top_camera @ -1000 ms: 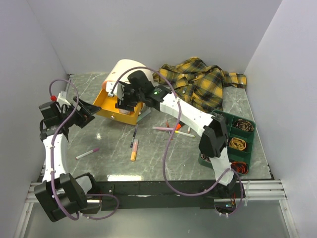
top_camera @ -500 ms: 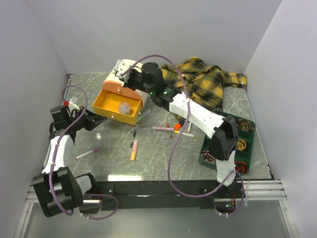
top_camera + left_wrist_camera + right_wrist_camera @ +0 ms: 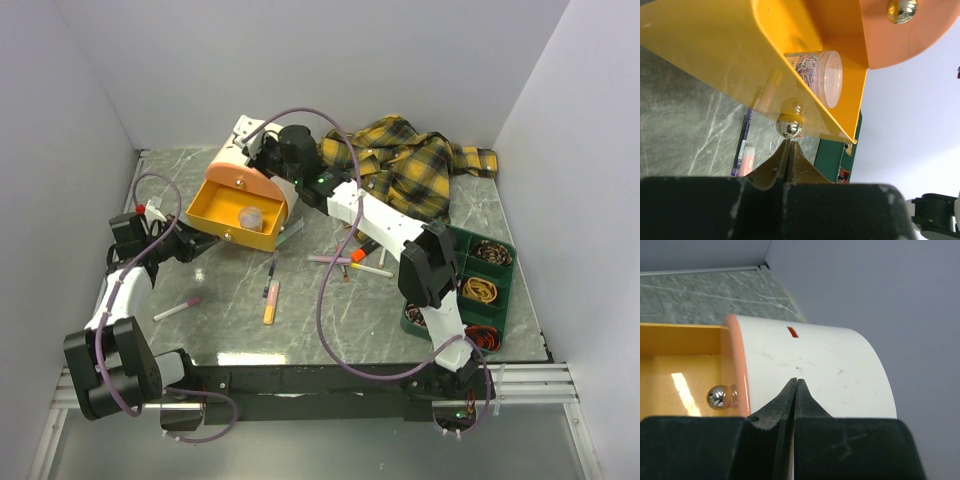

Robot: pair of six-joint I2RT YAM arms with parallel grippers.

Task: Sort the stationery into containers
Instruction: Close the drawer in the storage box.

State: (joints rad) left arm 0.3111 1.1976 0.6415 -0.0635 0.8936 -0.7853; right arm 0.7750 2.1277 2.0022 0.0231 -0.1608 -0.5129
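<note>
The left fingers (image 3: pixel 774 167), pressed together, are right at the drawer's (image 3: pixel 222 208) shiny knob (image 3: pixel 789 128). The right fingers (image 3: pixel 784 402), pressed together, are close over the cream drawer box (image 3: pixel 832 367). A little pot (image 3: pixel 821 75) lies inside the open drawer.

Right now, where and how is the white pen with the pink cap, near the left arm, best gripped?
Mid-barrel on the white pen, from straight above, closing across its width. It lies flat and slanted on the table with bare surface either side, so nothing should obstruct.
</note>
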